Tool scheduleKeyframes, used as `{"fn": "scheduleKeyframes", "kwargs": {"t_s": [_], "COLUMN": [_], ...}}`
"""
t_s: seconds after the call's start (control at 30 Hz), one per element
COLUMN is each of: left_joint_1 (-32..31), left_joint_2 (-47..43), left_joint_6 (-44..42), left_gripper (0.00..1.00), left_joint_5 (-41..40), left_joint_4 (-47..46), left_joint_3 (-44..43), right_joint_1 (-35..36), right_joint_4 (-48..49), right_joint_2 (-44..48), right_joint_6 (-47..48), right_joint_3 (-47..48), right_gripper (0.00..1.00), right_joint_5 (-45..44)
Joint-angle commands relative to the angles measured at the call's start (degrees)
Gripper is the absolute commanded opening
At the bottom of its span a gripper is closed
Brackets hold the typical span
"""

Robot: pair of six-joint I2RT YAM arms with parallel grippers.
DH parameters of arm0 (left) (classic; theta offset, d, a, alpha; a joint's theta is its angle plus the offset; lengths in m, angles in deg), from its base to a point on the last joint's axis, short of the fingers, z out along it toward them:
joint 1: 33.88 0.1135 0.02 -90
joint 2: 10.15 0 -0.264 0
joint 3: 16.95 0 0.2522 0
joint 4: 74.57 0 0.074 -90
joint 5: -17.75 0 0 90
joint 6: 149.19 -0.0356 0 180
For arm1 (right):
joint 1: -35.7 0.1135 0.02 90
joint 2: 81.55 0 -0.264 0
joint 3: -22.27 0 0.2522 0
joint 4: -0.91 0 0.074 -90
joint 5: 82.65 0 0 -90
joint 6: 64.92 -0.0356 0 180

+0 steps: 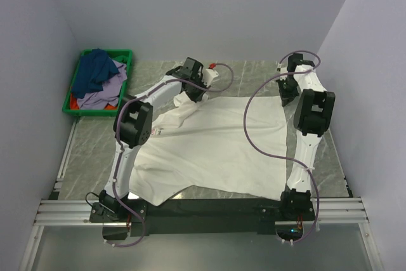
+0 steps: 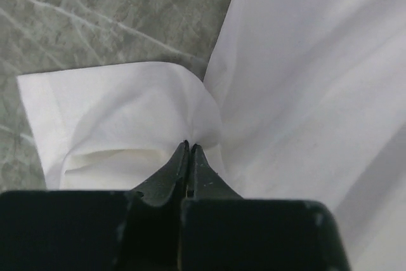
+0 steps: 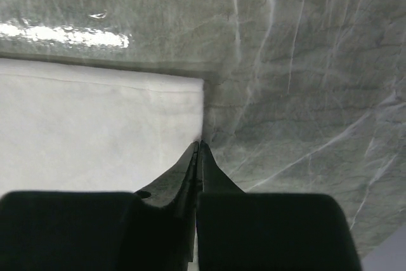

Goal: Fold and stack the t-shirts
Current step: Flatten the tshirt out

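A large white t-shirt lies spread across the marble table, with a small red mark near its left side. My left gripper is at the shirt's far left, shut on a pinch of cloth where the sleeve meets the body; the closed tips gather the fabric into wrinkles. My right gripper is at the far right corner, its tips shut on the side edge of the white t-shirt just below its corner. Dark blue, lavender and red t-shirts lie heaped at the far left.
A green plastic crate at the far left holds the heaped shirts. Grey walls close in on the left, back and right. Purple cables loop over both arms. A metal rail with the arm bases runs along the near edge.
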Motion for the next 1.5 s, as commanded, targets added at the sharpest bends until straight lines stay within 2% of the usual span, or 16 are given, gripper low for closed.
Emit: {"fn": "scheduleKeyframes", "kwargs": {"t_s": [0.0,0.23,0.43,0.5,0.6,0.63,0.7,0.73,0.83,0.87,1.03,1.13,1.27,1.47], "left_joint_1": [3.19,13.2,20.84,22.7,24.03,23.94,24.29,24.46,25.52,25.87,28.07,28.16,27.98,25.7], "left_joint_2": [-9.62,-18.24,-17.82,-16.76,-16.31,-16.4,-16.05,-16.14,-16.66,-16.67,-16.58,-15.35,-10.96,-6.82], "left_joint_6": [2.18,2.63,2.36,2.27,-1.49,-1.94,-2.12,-2.04,-1.16,-0.81,3.67,6.57,10.35,12.99], "left_gripper": [0.0,0.01,0.01,0.06,0.28,0.39,0.47,0.52,0.56,0.62,0.67,0.75,0.79,0.84], "left_joint_5": [3.83,5.95,3.67,3.14,3.75,4.62,5.94,7.17,8.58,9.98,13.24,13.59,15.62,16.06], "left_joint_4": [-0.39,2.6,1.02,1.2,1.55,1.98,3.56,4.18,5.32,5.59,6.56,4.89,6.55,5.77], "left_joint_3": [3.08,14.96,25.69,26.74,27.71,27.37,25.36,24.38,21.22,20.34,13.05,9.09,0.41,-4.27], "right_joint_1": [-0.95,-2.71,-2.8,-2.8,-2.8,-2.71,-2.28,-2.01,-0.26,0.36,6.93,10.27,12.4,14.86], "right_joint_4": [1.83,2.27,1.66,0.35,-3.61,-4.49,-6.33,-6.69,-5.82,-5.03,2.7,7.18,11.14,12.12], "right_joint_2": [2.22,5.92,8.12,8.21,7.51,7.24,5.85,5.31,3.91,3.9,3.64,2.5,-0.74,-3.13], "right_joint_6": [0.91,2.84,4.24,4.77,6.53,6.8,6.54,6.1,4.43,4.16,4.07,4.95,4.87,4.95], "right_joint_3": [-2.65,-8.45,-12.58,-12.33,-8.3,-7.06,-1.89,-0.04,6.73,7.18,5.52,4.73,7.26,9.3], "right_gripper": [0.0,0.0,0.0,0.0,0.0,0.07,0.19,0.33,0.46,0.47,0.49,0.49,0.5,0.53], "right_joint_5": [-2.95,-4.98,-4.45,-4.1,0.46,1.43,5.03,5.82,7.59,7.68,4.79,1.1,0.65,1.78]}}
